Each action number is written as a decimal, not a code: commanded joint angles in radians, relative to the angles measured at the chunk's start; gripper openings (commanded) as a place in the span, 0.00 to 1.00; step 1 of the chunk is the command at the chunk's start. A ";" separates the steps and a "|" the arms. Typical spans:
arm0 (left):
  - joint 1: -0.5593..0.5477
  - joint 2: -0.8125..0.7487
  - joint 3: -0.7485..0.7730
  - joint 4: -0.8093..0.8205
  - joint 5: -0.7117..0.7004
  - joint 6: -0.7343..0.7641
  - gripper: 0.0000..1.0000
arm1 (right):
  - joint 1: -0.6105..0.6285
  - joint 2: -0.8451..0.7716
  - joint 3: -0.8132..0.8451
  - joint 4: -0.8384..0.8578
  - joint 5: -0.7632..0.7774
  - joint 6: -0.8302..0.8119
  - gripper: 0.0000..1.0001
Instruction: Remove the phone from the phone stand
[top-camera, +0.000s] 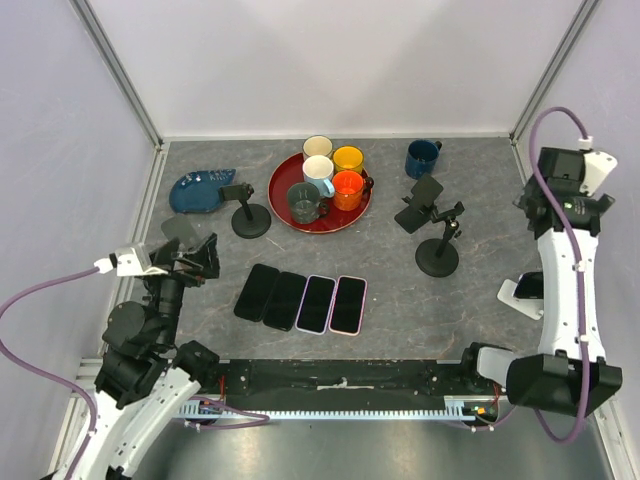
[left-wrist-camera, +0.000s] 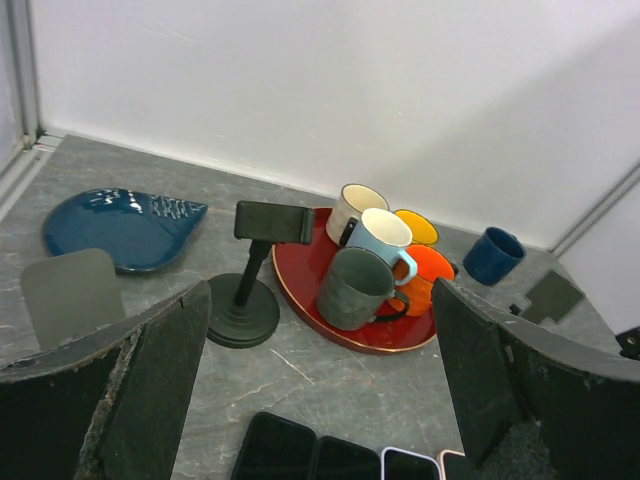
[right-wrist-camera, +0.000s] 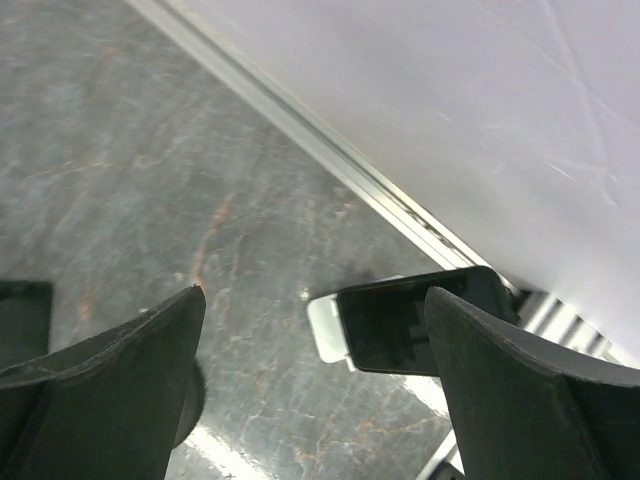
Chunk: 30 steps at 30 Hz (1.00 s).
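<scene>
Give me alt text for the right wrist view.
A dark phone rests on a white stand by the wall's metal rail, on the grey table. The right gripper is open, its black fingers framing the phone from the bottom corners.

phones (left-wrist-camera: 275, 450): cut by bottom edge | phone (top-camera: 529, 284) on white stand (top-camera: 511, 297): partly behind right arm (top-camera: 562, 290)

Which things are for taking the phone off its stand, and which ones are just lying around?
For the job: the phone on the white stand.

Just lying about: four flat phones, empty stands, blue plate, red tray, its mugs, blue mug.
</scene>
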<state>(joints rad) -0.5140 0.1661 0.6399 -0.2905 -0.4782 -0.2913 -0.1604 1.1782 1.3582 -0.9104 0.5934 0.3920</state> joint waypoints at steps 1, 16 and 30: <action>-0.052 -0.054 -0.020 0.007 -0.043 0.006 0.97 | -0.108 0.020 0.022 -0.067 0.020 0.012 0.98; -0.165 -0.149 -0.034 0.008 -0.079 0.015 0.97 | -0.404 0.040 -0.133 -0.051 -0.044 0.002 0.98; -0.196 -0.145 -0.037 0.010 -0.073 0.018 0.97 | -0.490 -0.012 -0.307 0.060 -0.279 -0.010 0.93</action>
<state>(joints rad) -0.6983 0.0231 0.6071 -0.3050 -0.5335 -0.2905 -0.6346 1.2121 1.0847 -0.9169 0.4149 0.3851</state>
